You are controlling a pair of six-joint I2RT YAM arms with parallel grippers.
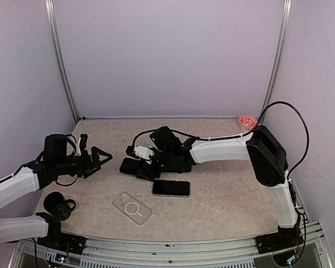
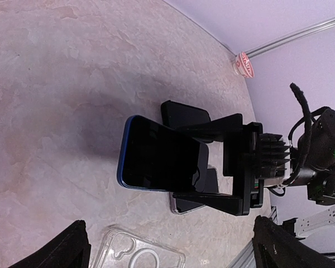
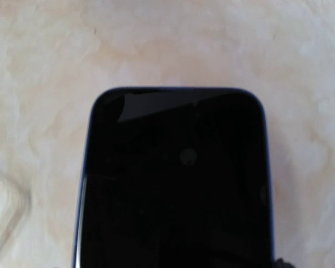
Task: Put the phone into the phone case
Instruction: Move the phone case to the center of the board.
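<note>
Currently, glossy black slab phone (image 2: 156,156) with rounded blue rim, clamped between right gripper (image 1: 140,166) fingers (image 2: 212,124), just beyond clear ring-marked phone case (image 1: 132,207), marbled beige table (image 1: 223,195), second dark phone (image 1: 171,188) right of case, left gripper (image 1: 99,159) jaws wide apart, left of case.

Marbled beige tabletop (image 1: 223,206) before me carries a clear phone case (image 1: 132,208) near front, a dark phone (image 1: 171,188) just behind, red dish (image 1: 247,121) far right.
</note>
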